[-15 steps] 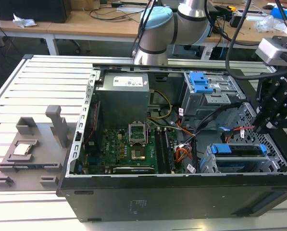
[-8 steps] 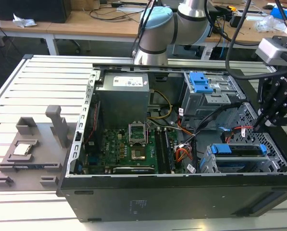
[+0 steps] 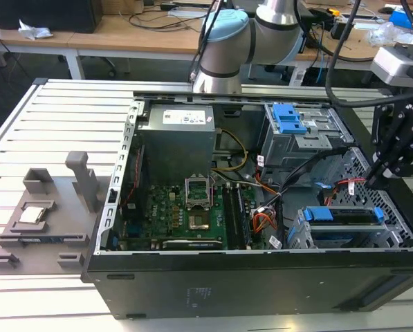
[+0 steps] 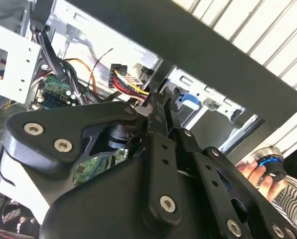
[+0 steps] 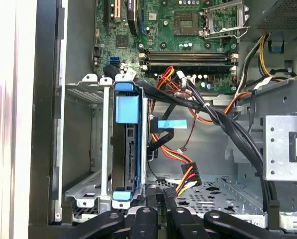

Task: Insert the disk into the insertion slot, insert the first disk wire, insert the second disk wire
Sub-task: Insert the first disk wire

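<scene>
The disk sits in its blue carrier inside the insertion slot, the low grey perforated cage at the case's front right. In the first wrist view the disk stands edge-on between the cage walls. My gripper hangs just above the cage's inner end, its fingers closed on the first disk wire. The first disk wire, a bundle of red, orange, yellow and black wires, runs from the case interior up to the fingertips. In both wrist views the gripper is beside this wire bundle's black plug.
A taller grey cage with a blue latch stands behind the low one. The power supply and motherboard fill the case's left half. A grey fixture lies on the slatted table. A person's hand shows outside the case.
</scene>
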`<action>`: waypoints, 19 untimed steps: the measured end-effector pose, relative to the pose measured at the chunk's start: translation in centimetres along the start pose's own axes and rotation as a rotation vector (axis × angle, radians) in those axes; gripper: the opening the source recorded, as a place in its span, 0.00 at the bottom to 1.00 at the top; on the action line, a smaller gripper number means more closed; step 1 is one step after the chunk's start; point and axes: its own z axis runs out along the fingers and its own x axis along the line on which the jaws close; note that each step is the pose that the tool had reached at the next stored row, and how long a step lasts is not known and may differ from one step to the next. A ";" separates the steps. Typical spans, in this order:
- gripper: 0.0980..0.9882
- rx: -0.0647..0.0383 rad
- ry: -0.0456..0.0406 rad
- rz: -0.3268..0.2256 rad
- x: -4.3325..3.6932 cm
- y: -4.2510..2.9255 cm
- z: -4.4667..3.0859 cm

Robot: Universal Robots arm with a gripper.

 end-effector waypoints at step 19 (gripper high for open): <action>0.07 0.000 0.0001 0.000 2.25 2.43 1.74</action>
